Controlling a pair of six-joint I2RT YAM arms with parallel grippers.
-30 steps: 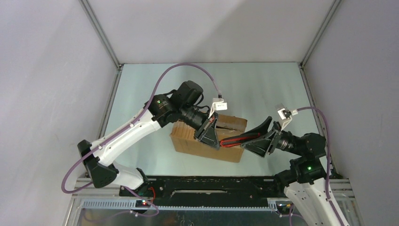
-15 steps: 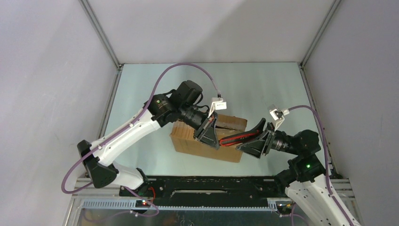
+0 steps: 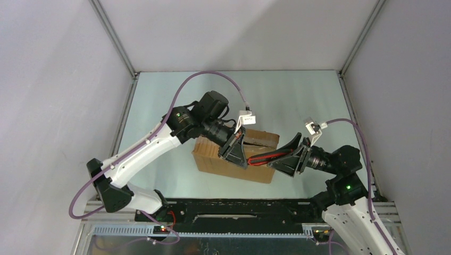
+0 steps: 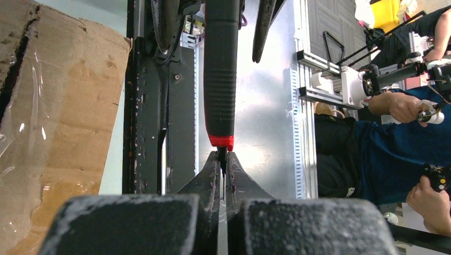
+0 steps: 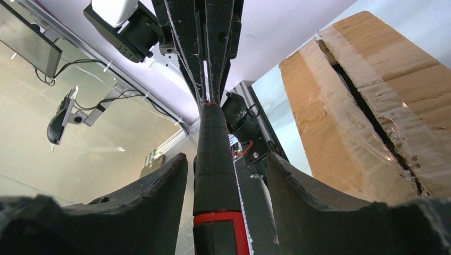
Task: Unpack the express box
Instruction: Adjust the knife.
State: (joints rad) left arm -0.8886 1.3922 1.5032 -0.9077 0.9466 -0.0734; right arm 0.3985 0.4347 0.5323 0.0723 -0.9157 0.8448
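express box (image 3: 234, 166): it lies mid-table (image 3: 298, 101), just ahead of my bases, its long axis running roughly ten to four o'clock in the top view. the top flaps are down. clear tape (image 5: 372, 133) spans the dark centre seam, and whether that tape is already slit i cannot tell from the right wrist view. nothing has been lifted out, so on my reading the opening and emptying are both left to do.

my left gripper (image 4: 223, 164) is over the box top, its jaws pressed together on the thin blade end of the utility knife (image 3: 268, 157). my right gripper (image 3: 286, 155), at the box's three o'clock end, has its jaws spread either side of the black handle, with a gap showing on each side.

edges and room: the table is bare toward twelve and nine o'clock. toward six, the base rail (image 3: 239, 204) sits near the box's long edge, so i judge that side tight. the exposed blade between my grippers is the hazard.
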